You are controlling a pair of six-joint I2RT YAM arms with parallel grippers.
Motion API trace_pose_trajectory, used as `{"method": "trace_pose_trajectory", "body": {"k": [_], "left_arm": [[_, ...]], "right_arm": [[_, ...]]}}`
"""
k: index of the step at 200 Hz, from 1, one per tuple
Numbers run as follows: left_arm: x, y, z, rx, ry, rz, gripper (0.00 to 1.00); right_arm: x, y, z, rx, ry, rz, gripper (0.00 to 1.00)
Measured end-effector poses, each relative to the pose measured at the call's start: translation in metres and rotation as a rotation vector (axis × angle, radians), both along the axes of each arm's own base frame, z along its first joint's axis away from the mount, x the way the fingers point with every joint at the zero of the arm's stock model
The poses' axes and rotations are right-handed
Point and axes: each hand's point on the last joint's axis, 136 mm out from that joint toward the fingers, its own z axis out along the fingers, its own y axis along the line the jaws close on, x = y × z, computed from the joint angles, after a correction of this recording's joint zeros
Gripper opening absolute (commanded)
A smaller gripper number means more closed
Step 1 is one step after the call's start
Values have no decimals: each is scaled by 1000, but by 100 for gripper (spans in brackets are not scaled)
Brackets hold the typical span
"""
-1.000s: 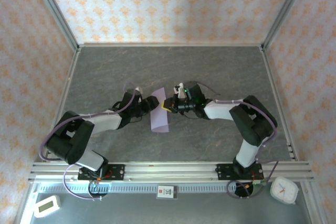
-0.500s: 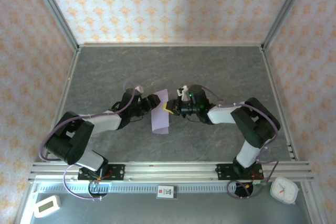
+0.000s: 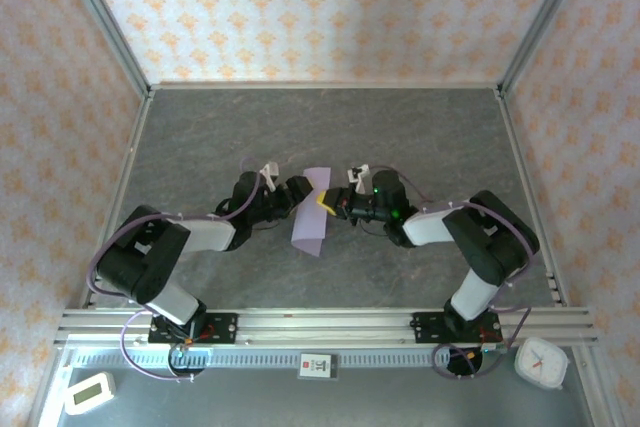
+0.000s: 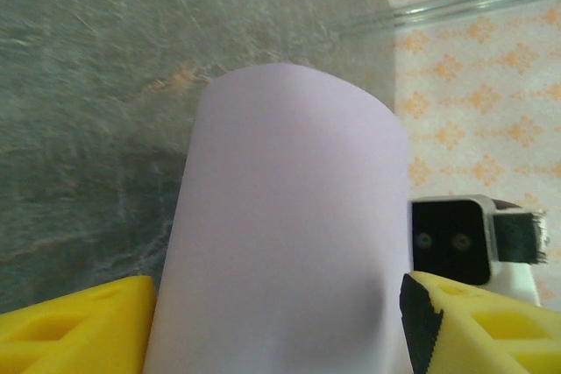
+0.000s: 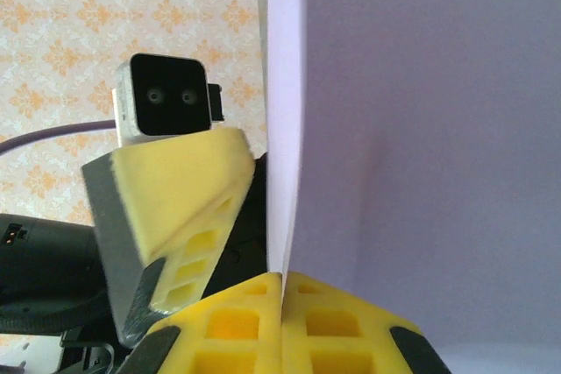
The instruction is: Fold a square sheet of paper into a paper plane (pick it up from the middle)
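Centre of the top frame: the lavender paper [image 3: 312,215] is pinched by the clenched right fingers [image 5: 228,326]. The left fingers [image 4: 79,326] are spread, flanking it. The label [image 3: 315,365] at the bottom edge is too small to read.

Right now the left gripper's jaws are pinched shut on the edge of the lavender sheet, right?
Wrong arm. The right gripper has its jaws pinched shut on the edge of the lavender sheet; the right wrist view shows it.

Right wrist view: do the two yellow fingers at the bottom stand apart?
No, the right hand is shut, its yellow fingers pinching the thin lavender paper sheet.
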Motion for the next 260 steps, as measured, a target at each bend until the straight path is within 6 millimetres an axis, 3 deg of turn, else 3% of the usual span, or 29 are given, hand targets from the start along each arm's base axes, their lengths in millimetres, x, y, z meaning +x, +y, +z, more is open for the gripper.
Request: {"method": "trace_pose_trajectory", "body": {"k": [35,51,100,128,161,198,215,242,260], "left_arm": [[-1,-4,5,-22,-11,-9,75],[-2,-2,2,-2,-6,-8,80],[-3,26,-3,149,-9,55,84],[-10,34,-20,237,21,32,84],[-20,39,-34,308,51,-3,85],[-23,36,-35,305,47,-31,85],[-24,31,-34,281,38,-50,85],[-27,25,-33,239,34,-66,85],[-28,21,-29,215,26,-69,85]], "right_arm": [[0,-1,-7,-25,1,0,0],[-2,-2,-17,-53,12,6,0],[-7,-6,-45,-127,52,21,0],[-9,-7,-57,-155,70,29,0],[-11,-4,-57,-157,67,40,0],[-6,1,-49,-144,48,41,0],[-5,2,-46,-135,47,39,19],[-5,6,-41,-112,50,37,37],[-4,7,-38,-105,43,40,42]]}}
